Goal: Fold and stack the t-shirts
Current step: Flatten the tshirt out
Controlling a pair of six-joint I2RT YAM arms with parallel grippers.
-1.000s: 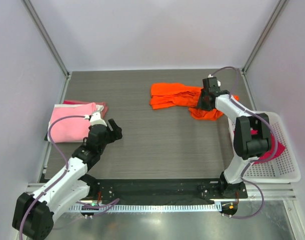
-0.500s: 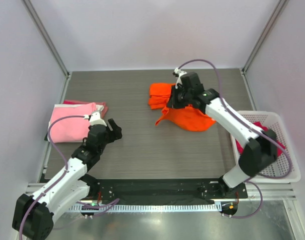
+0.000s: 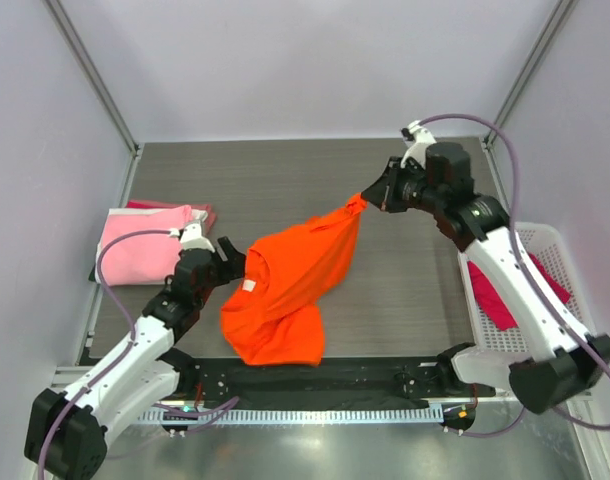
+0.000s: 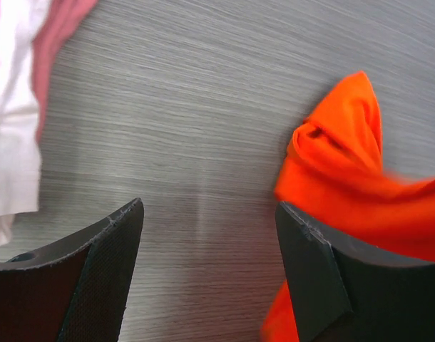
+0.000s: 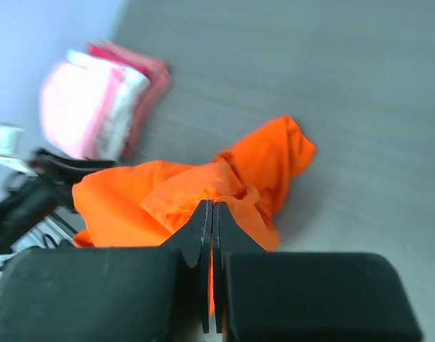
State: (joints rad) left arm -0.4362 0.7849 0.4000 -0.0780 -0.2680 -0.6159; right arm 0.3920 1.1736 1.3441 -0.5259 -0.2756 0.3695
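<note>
Between the right fingers, which are pressed flat together, sits a pinch of the orange t-shirt, so that arm is gripping the cloth by one edge. Seen from above, the grip point is at the far right of the desk, and the orange t-shirt runs from there in a long diagonal toward the near left. It narrows to a drawn-out tail at the fingers and widens into a loose heap near the front edge. Its long axis therefore points from the right arm straight at the left one. The collar end, with a small white label, lies just beside the left fingers. In the left wrist view those left fingers stand wide apart over bare desk and hold nothing, with an orange fold just to their right. The free end is much nearer the left arm, so a second grip to spread the shirt probably falls to that arm. Behind the left arm, at the left edge, rests the folded stack, light pink on top, where this shirt should finish. At the right, the white lattice basket holds a magenta t-shirt not yet folded.
</note>
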